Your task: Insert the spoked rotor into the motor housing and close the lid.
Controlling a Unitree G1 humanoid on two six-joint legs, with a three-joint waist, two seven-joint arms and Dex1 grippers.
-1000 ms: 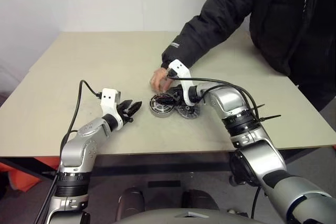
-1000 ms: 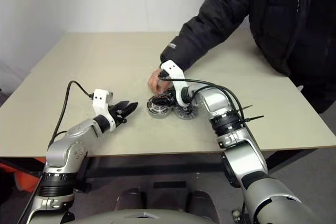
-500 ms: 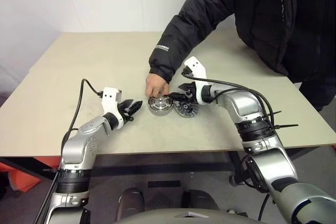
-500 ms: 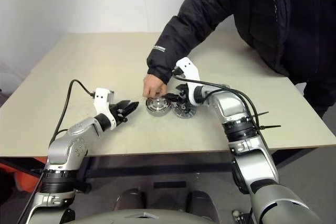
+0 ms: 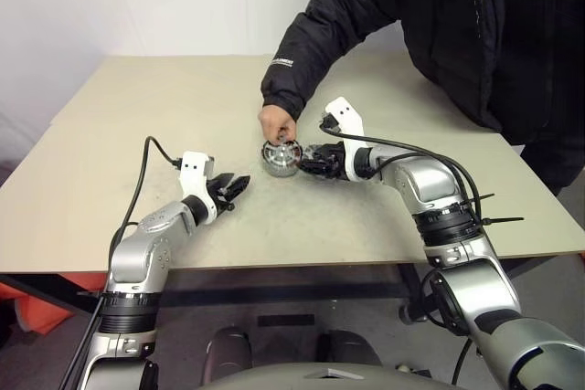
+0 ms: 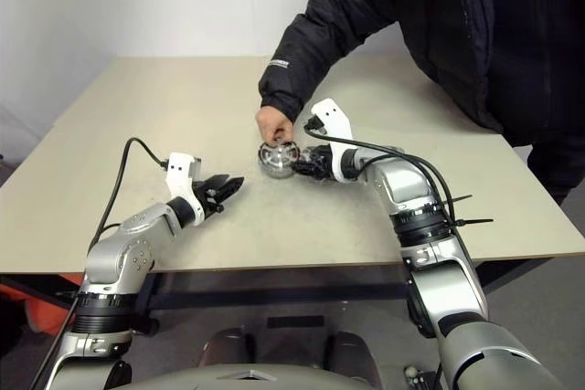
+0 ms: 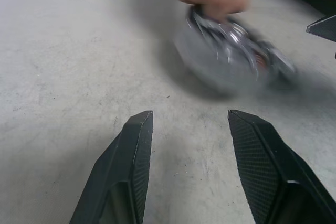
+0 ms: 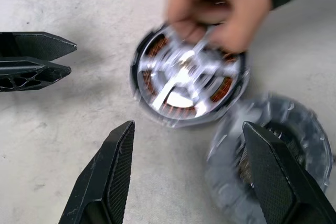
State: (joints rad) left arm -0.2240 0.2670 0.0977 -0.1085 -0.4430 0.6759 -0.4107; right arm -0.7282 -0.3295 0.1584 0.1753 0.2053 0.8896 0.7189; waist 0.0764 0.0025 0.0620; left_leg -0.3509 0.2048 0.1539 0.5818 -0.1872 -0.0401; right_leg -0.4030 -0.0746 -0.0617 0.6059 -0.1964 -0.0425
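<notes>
A person's hand [image 8: 218, 9] grips the motor housing [image 8: 186, 80]; our right gripper [image 8: 186, 174] and left gripper [image 7: 189, 171], both spread and empty, could pinch fingers if we close.

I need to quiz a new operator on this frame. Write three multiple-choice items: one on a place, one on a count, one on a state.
1. Where is the person's hand?
A. On the motor housing
B. On the left end effector
C. Flat on the bare table, touching no part

2. How many round metal parts are by that hand?
A. One
B. Two
C. Four

3. What state is the left end effector in?
A. Shut on a cable
B. Shut on the housing
C. Open, holding nothing

Key:
1 A: the fingers grip the top of the housing with the copper windings.
2 B: the right wrist view shows the housing and a second round part beside it.
3 C: its two fingers stand apart with only table between them.
</notes>
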